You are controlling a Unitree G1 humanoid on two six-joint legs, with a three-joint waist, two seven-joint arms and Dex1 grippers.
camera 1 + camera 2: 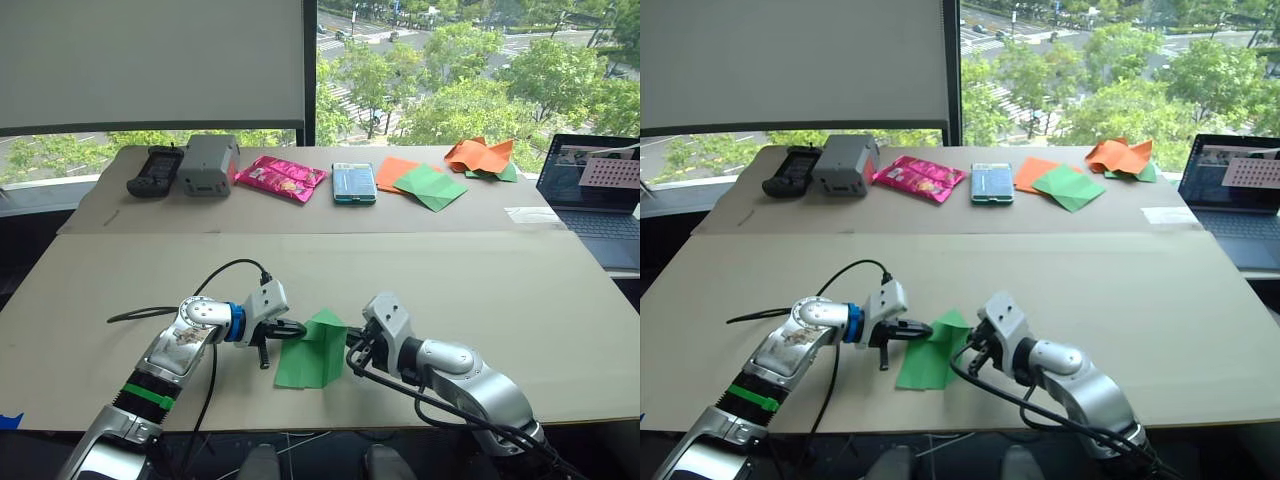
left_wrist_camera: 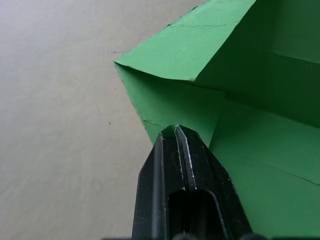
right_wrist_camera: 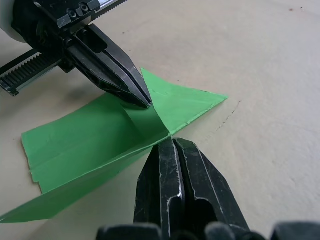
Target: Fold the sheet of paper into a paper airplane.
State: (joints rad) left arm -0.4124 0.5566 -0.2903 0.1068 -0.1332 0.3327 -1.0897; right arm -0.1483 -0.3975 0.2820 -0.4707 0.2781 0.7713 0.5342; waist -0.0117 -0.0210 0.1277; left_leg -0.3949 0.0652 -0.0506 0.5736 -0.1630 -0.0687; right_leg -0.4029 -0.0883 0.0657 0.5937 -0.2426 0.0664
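Note:
The sheet of paper (image 1: 310, 360) is bright green and partly folded, with a pointed upper end, and lies near the table's front edge. My left gripper (image 1: 300, 328) comes in from the left and is shut, its tips pinching the paper's upper left edge (image 2: 170, 100). From the right, my right gripper (image 1: 352, 345) is shut on the paper's right edge, which stands up as a raised wall (image 3: 100, 165). In the right wrist view the left gripper (image 3: 146, 104) meets the paper at a small folded flap, a short way from the right gripper (image 3: 167, 142).
Along the far side of the table lie a black controller (image 1: 152, 172), a grey box (image 1: 207, 165), a pink packet (image 1: 280, 178), a phone-sized box (image 1: 354, 183), flat orange and green sheets (image 1: 425, 185) and crumpled orange paper (image 1: 480, 155). A laptop (image 1: 600, 190) stands far right.

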